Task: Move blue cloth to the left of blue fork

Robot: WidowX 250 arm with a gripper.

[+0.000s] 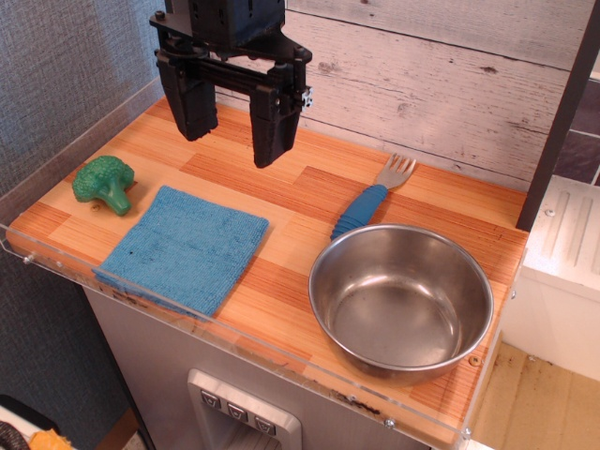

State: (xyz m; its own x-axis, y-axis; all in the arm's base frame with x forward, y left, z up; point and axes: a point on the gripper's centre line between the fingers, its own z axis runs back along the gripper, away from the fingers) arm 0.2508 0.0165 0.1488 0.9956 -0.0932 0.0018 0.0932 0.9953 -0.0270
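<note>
The blue cloth (185, 247) lies flat on the wooden tabletop at the front left. The blue fork (372, 198) lies to its right, blue handle toward the front and grey tines toward the back wall. My gripper (232, 150) hangs above the back left of the table, behind the cloth and left of the fork. Its two black fingers (272, 127) stand apart and hold nothing.
A green toy broccoli (105, 183) stands left of the cloth near the table's left edge. A steel bowl (401, 302) sits at the front right, just in front of the fork. A white plank wall runs along the back, and a low clear rim (216, 328) edges the table's front.
</note>
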